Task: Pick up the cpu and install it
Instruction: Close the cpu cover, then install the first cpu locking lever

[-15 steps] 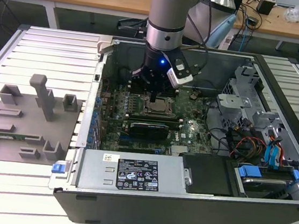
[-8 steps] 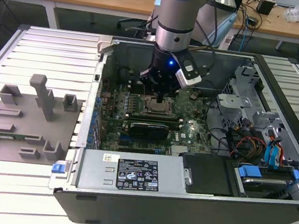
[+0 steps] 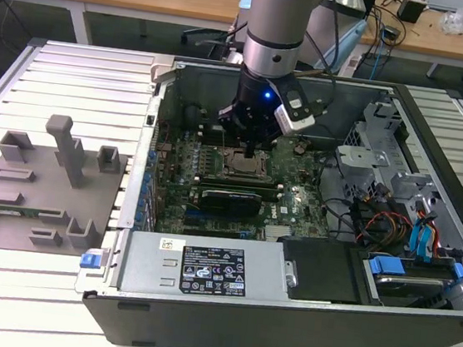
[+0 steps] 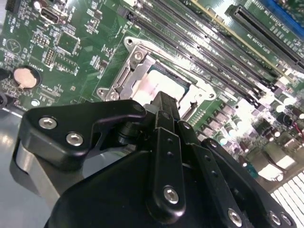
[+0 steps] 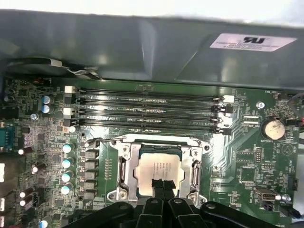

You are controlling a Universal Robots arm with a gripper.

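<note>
- The gripper [image 5: 161, 184] hung low over the socket of the open computer case [image 3: 200, 300]. Its two black fingertips were closed against each other with nothing visibly between them. In both wrist views the tips stood at the cpu's edge nearest the arm, and whether they touched it I could not tell.
- The cpu [image 5: 159, 167] lay flat in the socket, metal top upward, enclosed by the silvery socket frame [image 5: 124, 164].
- By my judgement the cpu would handle as a light, stiff, thin plate. Its smooth metal lid looked slippery, and its underside and the socket contacts were probably easy to damage.
- The safest hold would be on two opposite side edges, kept level, with no pressing or sliding across the socket.
- Being square, the cpu had no real long axis. Its edges ran square to the frame, one pair parallel to the memory slots [image 5: 147, 107] just beyond it, and its flat face pointed straight up out of the motherboard [image 5: 247, 156].
- Farther out, in the exterior view, a grey fixture plate [image 3: 47, 178] rested on the slatted counter [image 3: 76, 72] to the exterior view's left of the case, well apart from the gripper.
</note>
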